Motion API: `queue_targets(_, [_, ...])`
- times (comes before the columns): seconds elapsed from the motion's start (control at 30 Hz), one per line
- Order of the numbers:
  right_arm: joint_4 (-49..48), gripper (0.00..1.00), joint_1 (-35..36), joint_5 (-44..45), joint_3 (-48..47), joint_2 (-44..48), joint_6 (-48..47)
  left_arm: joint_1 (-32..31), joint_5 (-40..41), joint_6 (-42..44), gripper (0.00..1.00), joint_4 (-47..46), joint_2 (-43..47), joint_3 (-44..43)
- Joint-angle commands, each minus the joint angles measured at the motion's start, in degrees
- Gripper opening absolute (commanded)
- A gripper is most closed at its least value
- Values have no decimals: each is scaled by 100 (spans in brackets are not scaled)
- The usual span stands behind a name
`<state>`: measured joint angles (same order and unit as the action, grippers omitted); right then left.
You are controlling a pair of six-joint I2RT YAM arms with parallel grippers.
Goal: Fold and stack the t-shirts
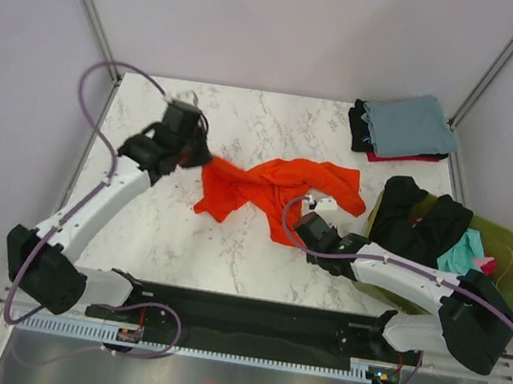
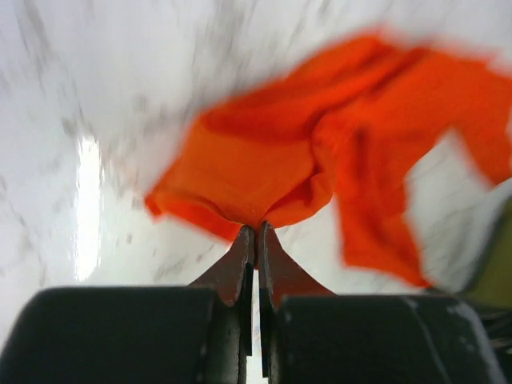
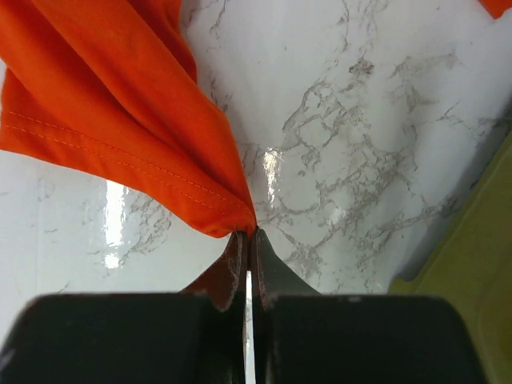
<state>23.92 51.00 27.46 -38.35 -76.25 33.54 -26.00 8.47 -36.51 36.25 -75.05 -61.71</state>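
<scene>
A bright orange t-shirt [image 1: 267, 186] hangs crumpled between my two grippers over the middle of the marble table [image 1: 164, 227]. My left gripper [image 1: 202, 157] is shut on its left edge; the left wrist view shows the jaws pinching the cloth [image 2: 256, 172]. My right gripper [image 1: 317, 206] is shut on a hemmed corner of the orange shirt [image 3: 120, 104] at its right side. A stack of folded shirts [image 1: 403, 127], grey-blue on top with red and black beneath, lies at the back right corner.
An olive-green basket [image 1: 507, 259] stands at the right edge, holding a black shirt [image 1: 420, 226], a teal one [image 1: 465, 252] and a bit of pink [image 1: 485, 263]. Its green wall shows in the right wrist view [image 3: 472, 248].
</scene>
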Motion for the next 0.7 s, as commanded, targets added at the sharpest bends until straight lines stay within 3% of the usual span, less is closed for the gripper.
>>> queue_targets(0.0, [366,0,-3,216,-67,486,381,515,384,556,2,558,342,-1797])
queue_targets(0.1, [665,0,-3,426,-190,847,531,1148,120,724,2,787,17,-2485])
queue_targets(0.27, [1123,0,6,488,-357,1340,540,2449,-335,812,2,638,-492,-2548])
queue_targets(0.4, [1281,0,6,427,-428,1499,513,3240,-811,935,2,479,-1721,-3152])
queue_targets(0.43, [1282,0,-3,435,-437,1516,496,3407,-812,935,2,549,-2376,-3363])
queue_targets(0.47, [1273,0,-3,435,-437,1516,496,3530,-1012,927,5,706,-3018,-3791])
queue_targets(0.5, [1273,0,-3,435,-454,1508,487,3532,-1144,935,13,708,-3025,-4048])
queue_targets(0.53, [1281,0,6,409,-463,1499,469,3566,-1250,953,39,1195,-3686,-4320])
queue_targets(0.6, [1255,0,-3,365,-489,1481,460,3497,-1366,1023,50,1638,-3973,-4885])
queue_targets(0.67, [1194,0,-3,313,-437,1481,452,3111,-657,1067,56,1666,-3493,-4397])
